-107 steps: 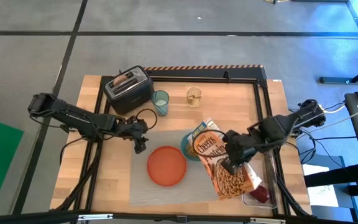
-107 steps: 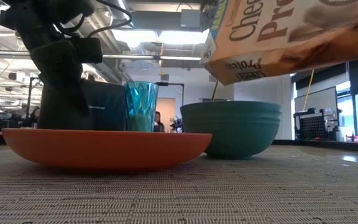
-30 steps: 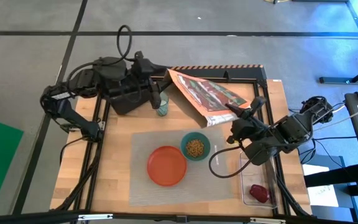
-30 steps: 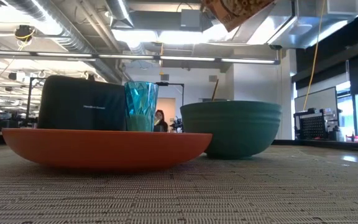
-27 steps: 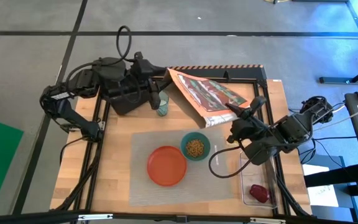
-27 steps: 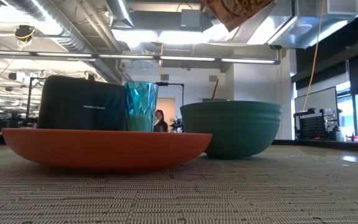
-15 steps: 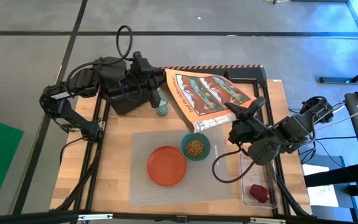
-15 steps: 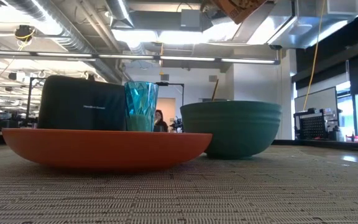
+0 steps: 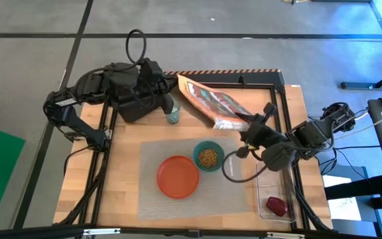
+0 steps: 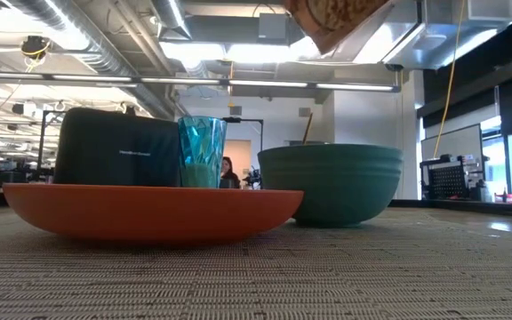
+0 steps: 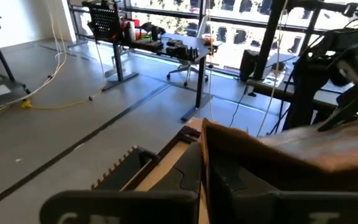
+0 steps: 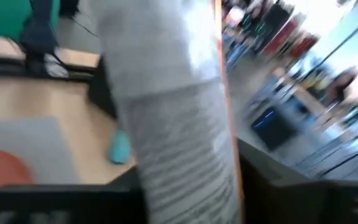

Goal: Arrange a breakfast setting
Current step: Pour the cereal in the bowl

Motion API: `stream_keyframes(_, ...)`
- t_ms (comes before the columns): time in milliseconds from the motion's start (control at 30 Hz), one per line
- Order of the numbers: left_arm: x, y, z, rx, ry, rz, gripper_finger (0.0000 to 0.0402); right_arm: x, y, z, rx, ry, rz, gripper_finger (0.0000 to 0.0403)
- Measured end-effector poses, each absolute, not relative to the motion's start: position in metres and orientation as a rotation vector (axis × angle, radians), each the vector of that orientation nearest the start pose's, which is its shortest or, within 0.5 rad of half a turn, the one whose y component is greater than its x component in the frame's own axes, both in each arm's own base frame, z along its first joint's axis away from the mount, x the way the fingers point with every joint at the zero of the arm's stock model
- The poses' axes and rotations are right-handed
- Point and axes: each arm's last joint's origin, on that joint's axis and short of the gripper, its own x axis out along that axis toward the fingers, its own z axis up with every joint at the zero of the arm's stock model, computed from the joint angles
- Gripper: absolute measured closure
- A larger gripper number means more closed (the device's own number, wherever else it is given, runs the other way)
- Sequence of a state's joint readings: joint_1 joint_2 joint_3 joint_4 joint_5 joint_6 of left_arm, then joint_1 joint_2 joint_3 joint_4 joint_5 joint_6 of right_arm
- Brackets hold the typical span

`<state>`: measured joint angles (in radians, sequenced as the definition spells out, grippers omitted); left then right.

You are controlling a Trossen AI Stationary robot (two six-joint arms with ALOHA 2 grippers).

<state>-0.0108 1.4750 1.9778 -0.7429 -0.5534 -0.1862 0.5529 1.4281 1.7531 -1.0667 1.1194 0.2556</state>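
High view: the left gripper (image 9: 167, 99), jaws closed, hangs over the black toaster (image 9: 134, 109) at the far left, just beside the pale teal tumbler (image 9: 172, 118); whether it pinches anything cannot be told. A cereal box (image 9: 209, 101) is aloft, its long axis running from there toward the near right, where the right gripper (image 9: 245, 127) meets its end, hold uncertain. The orange plate (image 9: 178, 177) and teal bowl (image 9: 197, 151) sit on the grey placemat (image 9: 237, 192), nearer than the box.
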Motion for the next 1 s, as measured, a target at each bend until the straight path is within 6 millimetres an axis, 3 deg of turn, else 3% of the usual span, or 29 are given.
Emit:
stream_keyframes(133,0.27,0.014,0.513,-0.157,0.186,0.577,0.0401,0.23,0.112,0.442,-0.12,0.417,-0.578,0.0191)
stream_keyframes(267,0.286,0.014,0.503,-0.228,0.191,0.616,0.0401,0.231,0.115,0.442,-0.007,0.406,-0.551,0.0125)
stream_keyframes(467,0.33,0.009,0.474,-0.244,0.248,0.632,0.0401,0.24,0.121,0.447,0.021,0.35,-0.508,0.0101)
stream_keyframes(567,0.34,0.009,0.466,-0.257,0.271,0.617,0.0401,0.243,0.122,0.447,0.005,0.338,-0.518,0.0114)
stream_keyframes(700,0.339,0.013,0.465,-0.276,0.277,0.64,0.0401,0.243,0.122,0.447,-0.003,0.327,-0.546,0.0152)
stream_keyframes(1000,0.338,0.016,0.464,-0.306,0.28,0.64,0.0401,0.244,0.119,0.443,-0.016,0.38,-0.516,0.0325)
